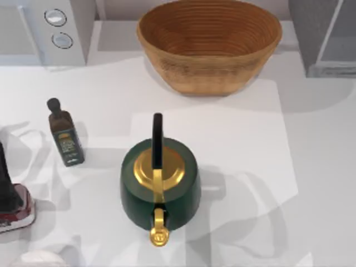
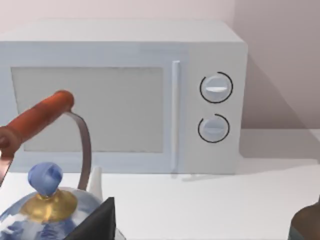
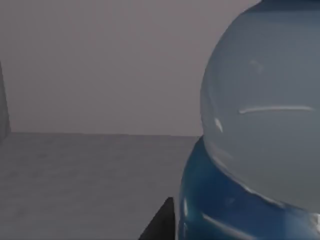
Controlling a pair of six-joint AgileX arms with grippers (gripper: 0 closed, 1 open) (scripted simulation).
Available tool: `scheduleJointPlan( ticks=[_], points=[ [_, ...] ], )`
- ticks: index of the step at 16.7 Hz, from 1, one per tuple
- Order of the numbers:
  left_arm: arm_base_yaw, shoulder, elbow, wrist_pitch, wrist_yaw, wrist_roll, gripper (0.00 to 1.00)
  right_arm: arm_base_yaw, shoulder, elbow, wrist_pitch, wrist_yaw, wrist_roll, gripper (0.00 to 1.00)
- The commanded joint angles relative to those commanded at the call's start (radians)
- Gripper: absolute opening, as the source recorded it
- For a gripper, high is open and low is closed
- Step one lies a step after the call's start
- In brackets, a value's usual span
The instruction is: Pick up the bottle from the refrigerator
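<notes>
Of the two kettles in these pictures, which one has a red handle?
The blue-and-white kettle in the left wrist view; its arched handle is red, whereas the dark green kettle has a black handle.

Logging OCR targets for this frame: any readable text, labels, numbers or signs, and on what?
No text here can be read.
Dark olive bottle: its label carries pale marks, too small and blurred to read.
White appliance: its two knobs show plain indicator bars, no numbers or words.
Green kettle, basket, pale blue bottle: no markings visible.
</notes>
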Motion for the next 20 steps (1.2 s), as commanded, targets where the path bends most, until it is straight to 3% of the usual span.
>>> scheduleJointPlan(
  ticks=[6,20],
  points=[
    [0.0,0.0,0.0,0.0,0.0,0.0,1.0,0.007,-0.053,0.015,-0.092,0.049,0.021,0.0],
    [0.0,0.0,0.0,0.0,0.0,0.0,1.0,-0.017,-0.179,-0.041,-0.136,-0.01,0.002,0.0]
  ],
)
